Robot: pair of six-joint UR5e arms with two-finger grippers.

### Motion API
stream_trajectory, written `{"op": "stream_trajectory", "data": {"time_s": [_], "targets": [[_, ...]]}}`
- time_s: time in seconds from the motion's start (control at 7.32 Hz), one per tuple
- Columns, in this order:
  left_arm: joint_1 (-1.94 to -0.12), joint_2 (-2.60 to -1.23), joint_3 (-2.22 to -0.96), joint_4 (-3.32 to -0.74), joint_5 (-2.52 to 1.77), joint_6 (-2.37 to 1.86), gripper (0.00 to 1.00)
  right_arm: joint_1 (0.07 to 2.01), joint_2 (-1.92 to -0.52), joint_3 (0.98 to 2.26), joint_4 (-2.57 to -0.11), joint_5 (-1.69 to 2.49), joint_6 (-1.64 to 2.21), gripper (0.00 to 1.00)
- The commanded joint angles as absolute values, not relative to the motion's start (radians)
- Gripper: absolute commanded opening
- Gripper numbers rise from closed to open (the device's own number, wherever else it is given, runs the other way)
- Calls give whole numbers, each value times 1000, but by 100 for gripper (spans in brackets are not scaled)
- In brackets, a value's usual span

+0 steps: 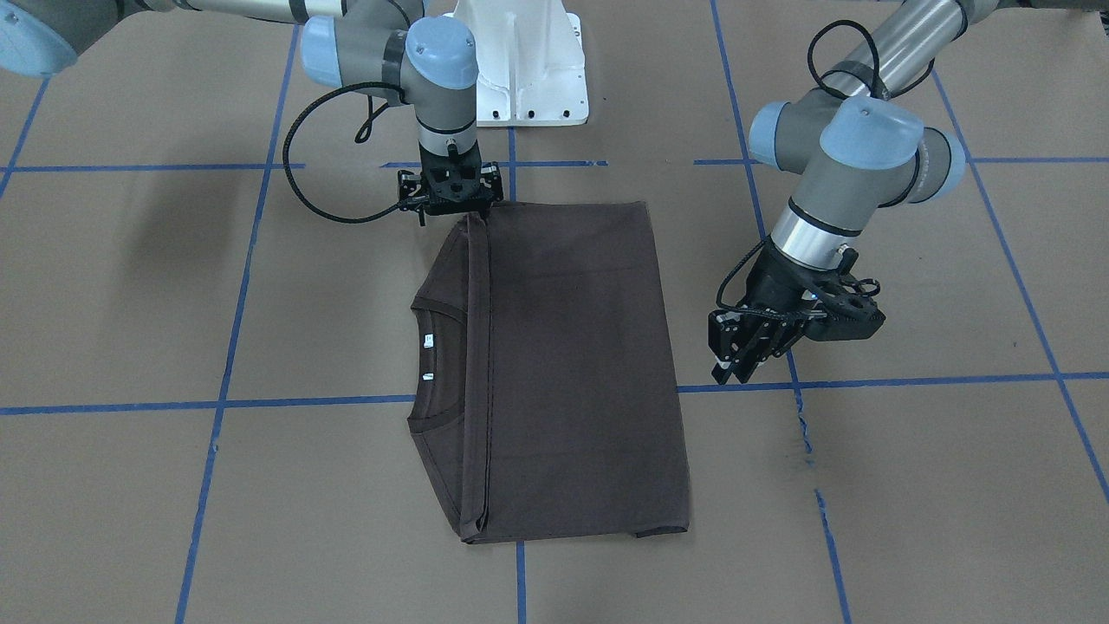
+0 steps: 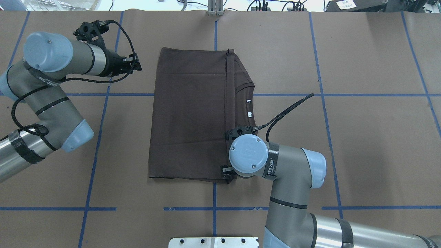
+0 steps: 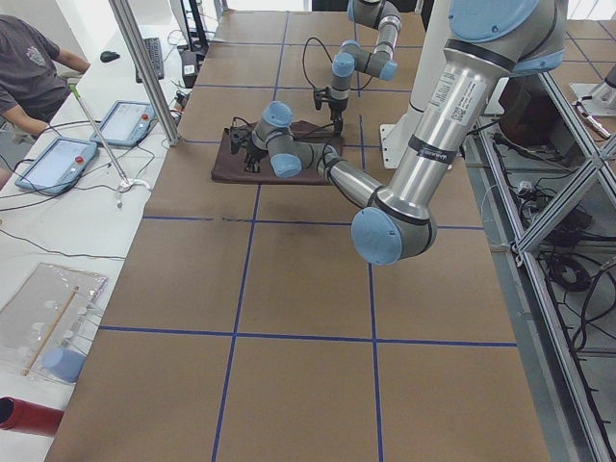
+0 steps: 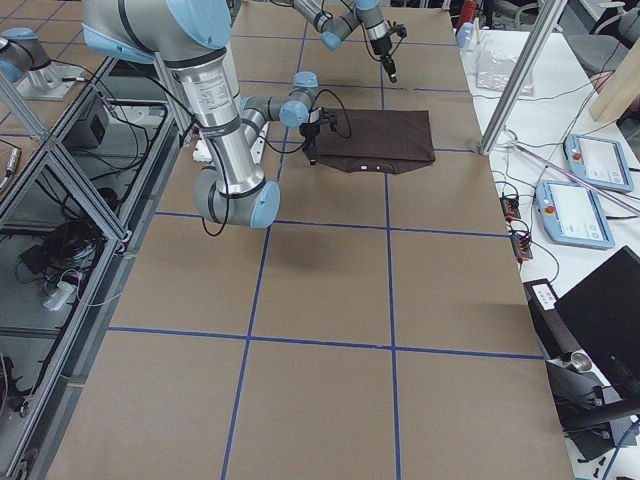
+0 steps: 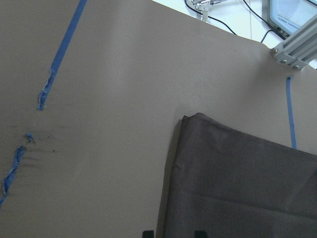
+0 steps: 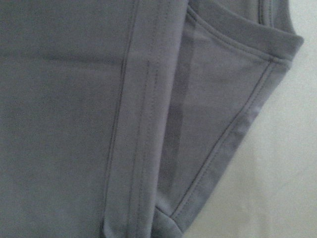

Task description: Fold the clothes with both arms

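Observation:
The clothes are one dark grey-brown T-shirt (image 1: pixel 572 364) lying flat on the brown table, folded into a rectangle (image 2: pixel 189 117). Its hem edge lies just short of the ribbed collar (image 1: pixel 424 303), where two small white neck tags (image 1: pixel 428 340) show. My right gripper (image 1: pixel 452 208) points straight down at the shirt's hem corner nearest the robot base and looks open. The right wrist view is filled with flat, unbunched cloth (image 6: pixel 74 124) and shows no fingertips. My left gripper (image 1: pixel 732 368) hangs open beside the folded edge, clear of the cloth. Its two tips (image 5: pixel 173 234) stand apart, holding nothing.
The white pedestal base (image 1: pixel 528 69) stands behind the shirt. Blue tape lines (image 1: pixel 303 403) grid the brown table cover. Beyond the far table edge are a seated person (image 3: pixel 29 58), touch tablets (image 3: pixel 120 120) and an aluminium post (image 3: pixel 144 67).

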State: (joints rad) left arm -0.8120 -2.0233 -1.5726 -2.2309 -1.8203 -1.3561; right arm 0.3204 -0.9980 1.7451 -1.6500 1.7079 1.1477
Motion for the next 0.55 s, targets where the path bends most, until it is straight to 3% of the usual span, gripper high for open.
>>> {"op": "stream_trajectory", "data": {"time_s": [0.0,0.41], "targets": [[-811,-2023,-1574,-2232,-1822,-1351,40,362,-1160,1886,-1674,1707,1006,100],[-813,-2022,-1585,-2230,-1829,-1353,40,353,-1120,1902,-1675,1701,991,100]]}}
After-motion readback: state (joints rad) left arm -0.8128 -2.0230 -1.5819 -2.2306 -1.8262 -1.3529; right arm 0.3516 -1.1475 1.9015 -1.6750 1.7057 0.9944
